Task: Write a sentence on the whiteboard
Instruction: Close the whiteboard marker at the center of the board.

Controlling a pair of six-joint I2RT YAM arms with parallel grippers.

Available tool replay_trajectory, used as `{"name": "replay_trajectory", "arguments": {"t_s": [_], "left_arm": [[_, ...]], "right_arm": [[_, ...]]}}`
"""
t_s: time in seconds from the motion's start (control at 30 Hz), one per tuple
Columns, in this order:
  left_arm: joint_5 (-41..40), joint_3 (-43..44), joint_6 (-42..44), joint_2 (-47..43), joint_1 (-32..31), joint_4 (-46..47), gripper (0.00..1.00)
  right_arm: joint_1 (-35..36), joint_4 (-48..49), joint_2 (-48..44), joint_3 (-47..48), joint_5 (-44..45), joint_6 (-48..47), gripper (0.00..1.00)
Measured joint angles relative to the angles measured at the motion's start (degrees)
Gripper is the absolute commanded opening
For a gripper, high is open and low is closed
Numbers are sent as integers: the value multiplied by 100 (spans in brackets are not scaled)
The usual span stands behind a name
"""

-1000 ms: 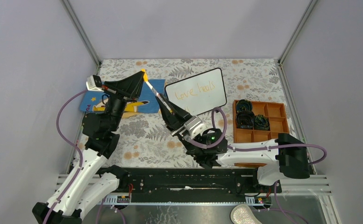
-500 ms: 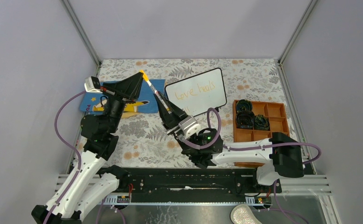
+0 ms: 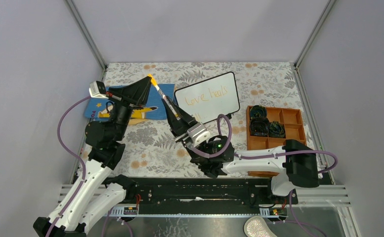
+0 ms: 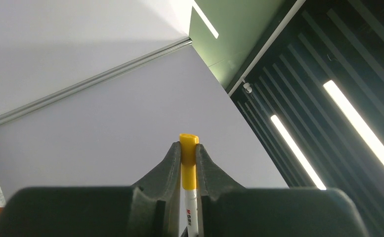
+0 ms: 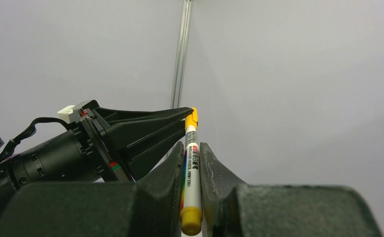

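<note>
black-framed whiteboard (image 3: pixel 225 108), orange sentence (image 3: pixel 207 96) on it

The whiteboard (image 3: pixel 225 106) is glossy white, framed in black plastic. Matt floral cloth covers the bench (image 3: pixel 150 143). The left pincer (image 4: pixel 189 148) and right pincer (image 5: pixel 192 148) are matt black plastic; the marker (image 5: pixel 190 170) is smooth plastic.
</note>
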Motion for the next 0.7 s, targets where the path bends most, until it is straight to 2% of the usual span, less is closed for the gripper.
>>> {"name": "replay_trajectory", "arguments": {"t_s": [0.5, 0.7], "left_arm": [[70, 151, 87, 92, -4, 28, 0], [52, 232, 127, 179, -4, 70, 0]], "right_arm": [[-22, 107, 216, 319, 39, -114, 0], [-111, 127, 243, 391, 11, 168, 0]]}}
